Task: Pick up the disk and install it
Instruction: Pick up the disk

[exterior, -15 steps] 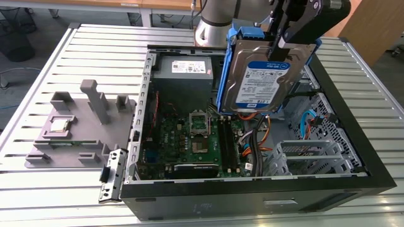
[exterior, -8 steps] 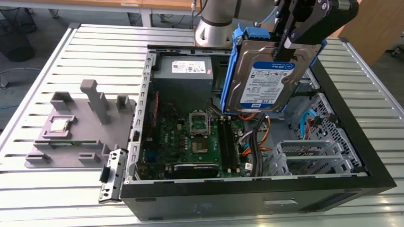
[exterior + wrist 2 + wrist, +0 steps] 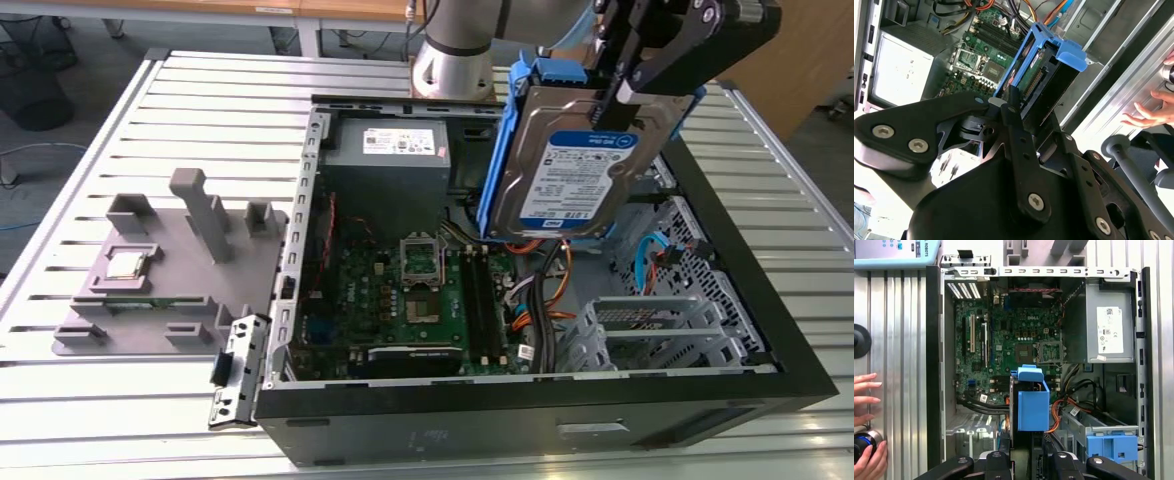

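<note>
Currently mid-carry: gripper point(image 3: 617, 97) clamped on the disk point(image 3: 577, 170), upright above the open case point(image 3: 534, 425). Not seated yet; I reckon it needs squaring to the drive cage point(image 3: 667, 330).

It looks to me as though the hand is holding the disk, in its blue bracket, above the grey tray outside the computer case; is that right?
Not quite: the hand holds the disk in its blue bracket above the open computer case, not the grey tray beside it, as the exterior view shows.
</note>
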Motion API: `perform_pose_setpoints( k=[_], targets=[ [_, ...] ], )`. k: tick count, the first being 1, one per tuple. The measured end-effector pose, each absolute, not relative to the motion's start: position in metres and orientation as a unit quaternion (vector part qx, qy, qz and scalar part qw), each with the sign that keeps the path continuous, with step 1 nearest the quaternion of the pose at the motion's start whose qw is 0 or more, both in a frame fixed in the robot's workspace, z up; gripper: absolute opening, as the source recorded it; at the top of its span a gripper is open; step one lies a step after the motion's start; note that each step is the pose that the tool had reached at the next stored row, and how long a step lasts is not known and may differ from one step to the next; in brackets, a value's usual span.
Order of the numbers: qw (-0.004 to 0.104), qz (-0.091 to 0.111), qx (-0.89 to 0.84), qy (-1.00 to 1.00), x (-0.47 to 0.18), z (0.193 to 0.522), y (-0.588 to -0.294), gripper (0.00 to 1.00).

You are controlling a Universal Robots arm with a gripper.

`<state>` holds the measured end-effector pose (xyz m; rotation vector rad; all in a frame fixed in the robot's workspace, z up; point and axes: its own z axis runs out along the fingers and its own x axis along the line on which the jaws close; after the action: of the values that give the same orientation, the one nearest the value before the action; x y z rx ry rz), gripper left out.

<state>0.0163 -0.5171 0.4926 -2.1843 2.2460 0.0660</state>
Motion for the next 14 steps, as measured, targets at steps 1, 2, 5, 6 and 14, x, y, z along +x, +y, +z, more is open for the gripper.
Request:
perform_pose_setpoints(
  k=[1,2,5,6,14],
  targets=[
    [0.004,0.021,-0.697,0.717,0.0172,0.4926,-0.5171,0.35],
    [0.004,0.021,-0.697,0.717,0.0179,0.4926,-0.5171,0.35],
    [0.004,0.021,-0.697,0.717,0.0181,0.4926,-0.5172,0.35],
    [0.004,0.021,-0.697,0.717,0.0181,0.4926,-0.5175,0.35],
    [0.004,0.021,-0.697,0.717,0.0183,0.4923,-0.5226,0.35]
  ],
)
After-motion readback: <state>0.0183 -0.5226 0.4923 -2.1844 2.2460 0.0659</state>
